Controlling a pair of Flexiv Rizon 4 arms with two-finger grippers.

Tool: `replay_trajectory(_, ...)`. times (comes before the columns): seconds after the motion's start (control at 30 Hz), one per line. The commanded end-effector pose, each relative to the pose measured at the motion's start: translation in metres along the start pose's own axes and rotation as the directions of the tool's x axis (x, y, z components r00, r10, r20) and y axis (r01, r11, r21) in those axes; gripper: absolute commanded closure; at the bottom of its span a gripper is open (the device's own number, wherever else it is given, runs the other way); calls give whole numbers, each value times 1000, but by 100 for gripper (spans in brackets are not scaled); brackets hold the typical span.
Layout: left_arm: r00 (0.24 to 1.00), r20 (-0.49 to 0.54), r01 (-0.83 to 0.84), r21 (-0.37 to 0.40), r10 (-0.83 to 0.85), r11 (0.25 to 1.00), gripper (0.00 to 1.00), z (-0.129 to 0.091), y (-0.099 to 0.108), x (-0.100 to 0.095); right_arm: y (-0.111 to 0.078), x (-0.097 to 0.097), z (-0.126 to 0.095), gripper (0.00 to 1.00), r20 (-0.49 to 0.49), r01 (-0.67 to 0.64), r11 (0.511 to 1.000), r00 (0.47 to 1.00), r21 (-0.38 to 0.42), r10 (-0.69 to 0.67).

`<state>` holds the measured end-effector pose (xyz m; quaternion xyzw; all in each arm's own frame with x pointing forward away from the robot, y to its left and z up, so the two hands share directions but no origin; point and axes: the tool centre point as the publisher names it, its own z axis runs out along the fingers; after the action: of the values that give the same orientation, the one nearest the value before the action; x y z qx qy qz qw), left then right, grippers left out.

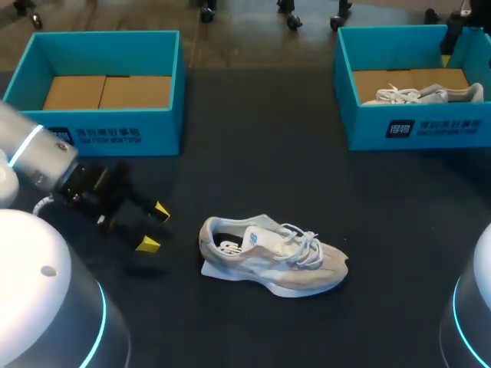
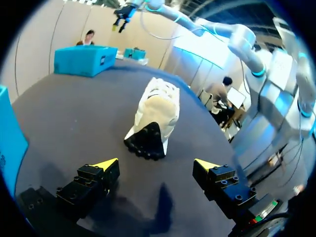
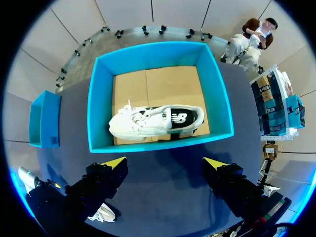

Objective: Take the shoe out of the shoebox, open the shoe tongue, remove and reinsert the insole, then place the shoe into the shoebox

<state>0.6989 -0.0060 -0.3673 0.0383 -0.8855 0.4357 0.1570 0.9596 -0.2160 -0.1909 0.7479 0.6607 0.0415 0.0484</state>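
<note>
A beige shoe lies on its sole on the dark table, toe to the right, with its laces tied and the insole showing inside. My left gripper hovers open just left of its heel. In the left wrist view the shoe sits heel-first ahead of the open fingers. The teal left shoebox holds no shoe. The teal right shoebox holds a white shoe. My right gripper hangs open high above that box and white shoe.
Both boxes stand at the table's far edge, one at each corner. The dark tabletop stretches between them and around the beige shoe. My right gripper shows at the far right above its box.
</note>
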Motion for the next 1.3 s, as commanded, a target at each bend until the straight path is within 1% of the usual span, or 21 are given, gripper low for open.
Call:
replay_trajectory(0.03, 990, 11, -140, 191, 140, 972, 0, 2, 12, -9, 0, 0, 0, 0, 1, 0, 1000, 1000, 0, 0)
replay_trajectory(0.3, 990, 11, -140, 191, 140, 972, 0, 2, 12, -9, 0, 0, 0, 0, 1, 0, 1000, 1000, 0, 0)
replay_trajectory(0.33, 986, -22, -159, 180, 166, 971, 0, 7, 13, -8, 0, 0, 0, 0, 1, 0, 1000, 1000, 0, 0)
replay_trajectory(0.47, 984, -31, -162, 225, 173, 961, 0, 17, 12, -12, 0, 0, 0, 0, 1, 0, 1000, 1000, 0, 0)
replay_trajectory(0.57, 982, 4, -185, 241, 190, 953, 0, 25, 12, -17, 0, 0, 0, 0, 1, 0, 1000, 1000, 0, 0)
replay_trajectory(0.63, 983, 22, -180, 278, 181, 944, 0, 30, 11, -23, 0, 0, 0, 0, 1, 0, 1000, 1000, 0, 0)
replay_trajectory(0.67, 984, -6, -170, 305, 181, 937, 0, 32, 11, -26, 0, 0, 0, 0, 1, 0, 1000, 1000, 0, 0)
replay_trajectory(0.73, 985, 6, -162, 340, 170, 926, 0, 36, 10, -31, 0, 0, 0, 0, 1, 0, 1000, 1000, 0, 0)
replay_trajectory(0.8, 987, -21, -144, 335, 161, 931, 0, 36, 8, -36, 0, 0, 0, 0, 1, 0, 1000, 1000, 0, 0)
replay_trajectory(1.07, 987, -21, -144, 335, 161, 931, 0, 36, 8, -36, 0, 0, 0, 0, 1, 0, 1000, 1000, 0, 0)
replay_trajectory(1.1, 986, -20, -152, 326, 167, 933, 0, 41, 8, -36, 0, 0, 0, 0, 1, 0, 1000, 1000, 0, 0)
replay_trajectory(1.17, 986, -25, -149, 335, 167, 930, 0, 49, 8, -34, 0, 0, 0, 0, 1, 0, 1000, 1000, 0, 0)
replay_trajectory(1.3, 983, -8, -169, 348, 183, 922, 0, 54, 5, -27, 0, 0, 0, 0, 1, 0, 1000, 1000, 0, 0)
